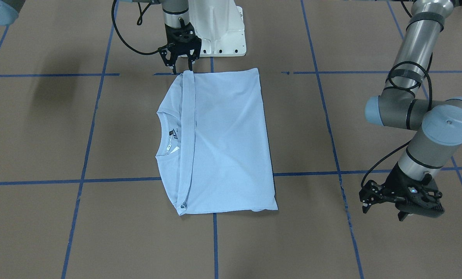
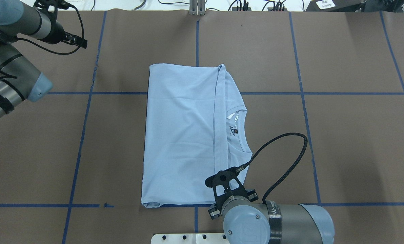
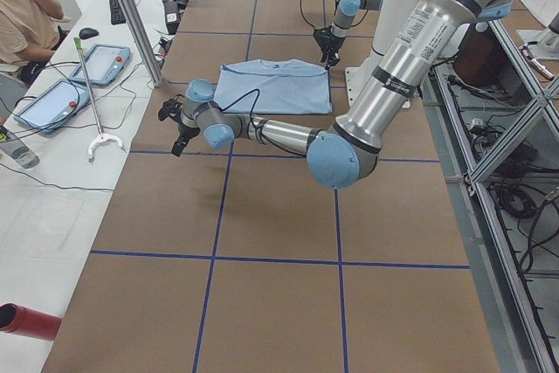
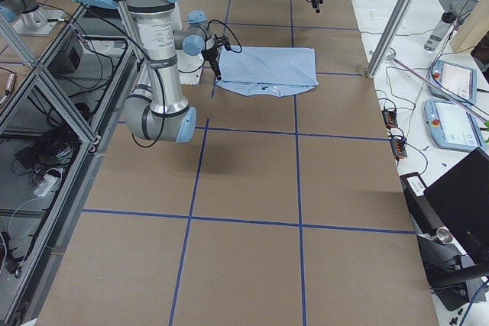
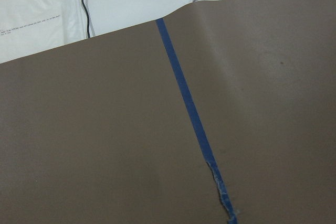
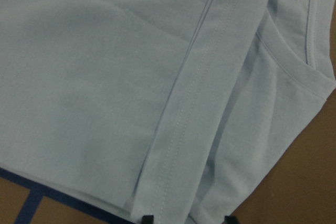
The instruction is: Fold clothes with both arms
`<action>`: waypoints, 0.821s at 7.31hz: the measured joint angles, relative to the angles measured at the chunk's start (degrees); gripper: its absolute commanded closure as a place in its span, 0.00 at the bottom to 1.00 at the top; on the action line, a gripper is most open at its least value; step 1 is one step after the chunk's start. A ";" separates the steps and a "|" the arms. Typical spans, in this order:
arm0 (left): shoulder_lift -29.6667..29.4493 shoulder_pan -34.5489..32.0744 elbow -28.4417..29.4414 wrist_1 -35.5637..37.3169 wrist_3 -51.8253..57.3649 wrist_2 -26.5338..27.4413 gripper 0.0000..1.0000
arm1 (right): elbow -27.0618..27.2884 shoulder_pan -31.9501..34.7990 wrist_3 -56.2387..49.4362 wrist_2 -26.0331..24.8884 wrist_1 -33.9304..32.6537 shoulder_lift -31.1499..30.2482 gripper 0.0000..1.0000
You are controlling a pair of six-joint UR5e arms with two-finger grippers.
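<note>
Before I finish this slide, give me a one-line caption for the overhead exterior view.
Right pincer poised open at the near edge of the folded blue T-shirt; left pincer parked aside.

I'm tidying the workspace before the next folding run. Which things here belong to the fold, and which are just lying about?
In the job: light blue T-shirt, right gripper, left gripper.
Lying about: two tablets, white reacher stick, red cylinder.

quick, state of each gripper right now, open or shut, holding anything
left gripper: open, jaws apart, holding nothing, away from the T-shirt
right gripper: open, jaws apart at the T-shirt's folded edge, not gripping it
</note>
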 measured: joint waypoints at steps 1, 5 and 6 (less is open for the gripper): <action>0.01 0.00 -0.12 0.00 0.00 0.00 0.00 | -0.31 -0.18 -0.27 -0.01 0.00 0.43 0.47; 0.08 0.00 -0.19 0.00 0.00 0.00 0.00 | -1.67 -0.33 -0.48 -0.01 0.00 2.55 0.67; 0.09 0.00 -0.18 0.00 0.00 0.00 0.00 | -1.80 -0.33 -0.48 -0.01 0.00 2.58 0.67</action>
